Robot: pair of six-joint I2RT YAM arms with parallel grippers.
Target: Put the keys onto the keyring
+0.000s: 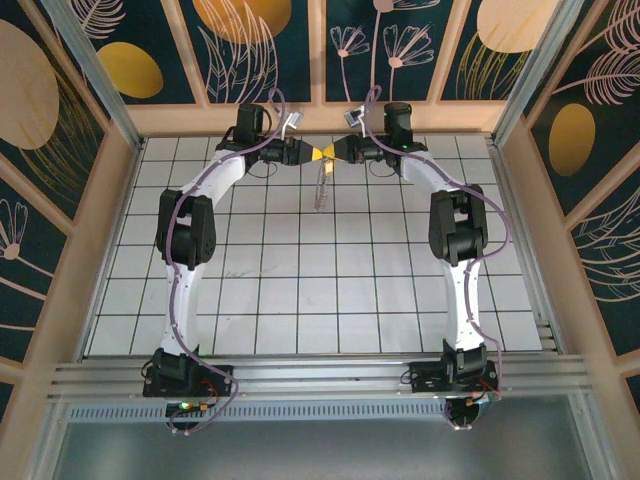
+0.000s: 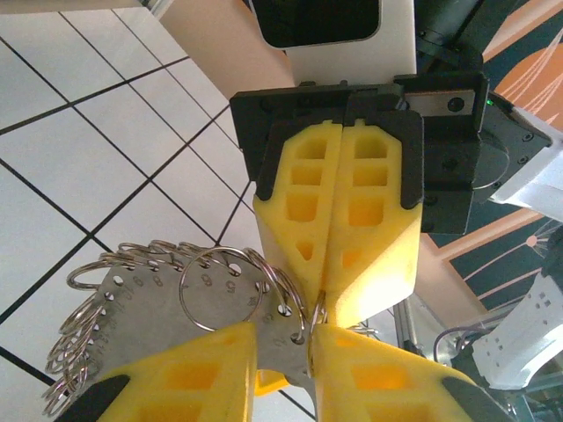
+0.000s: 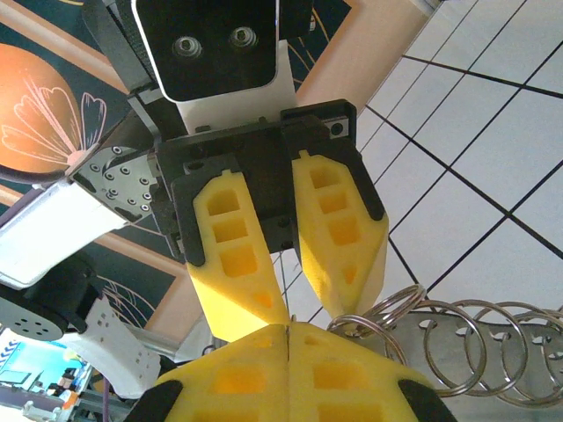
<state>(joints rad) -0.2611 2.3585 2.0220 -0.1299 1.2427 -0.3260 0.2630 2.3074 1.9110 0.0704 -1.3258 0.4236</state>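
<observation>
Both grippers meet tip to tip in the air over the far middle of the table. My left gripper (image 1: pixel 312 153) (image 2: pixel 283 330) is closing on the narrow end of a flat metal plate (image 2: pixel 149 308) (image 1: pixel 321 188) with numbered holes, which carries several split rings (image 2: pixel 79 352). My right gripper (image 1: pixel 340 152) (image 3: pixel 288 327) is shut, and a thin keyring (image 2: pixel 322 308) sticks out from between its yellow fingertips, right at the plate's edge. In the right wrist view the plate (image 3: pixel 412 327) and its rings stretch off to the right. The keys are out of view.
The white tiled table (image 1: pixel 320 290) lies below both arms. A wooden ledge (image 1: pixel 320 118) runs just behind the grippers, wooden side walls stand left and right, and an aluminium rail (image 1: pixel 320 375) crosses the near edge by the arm bases.
</observation>
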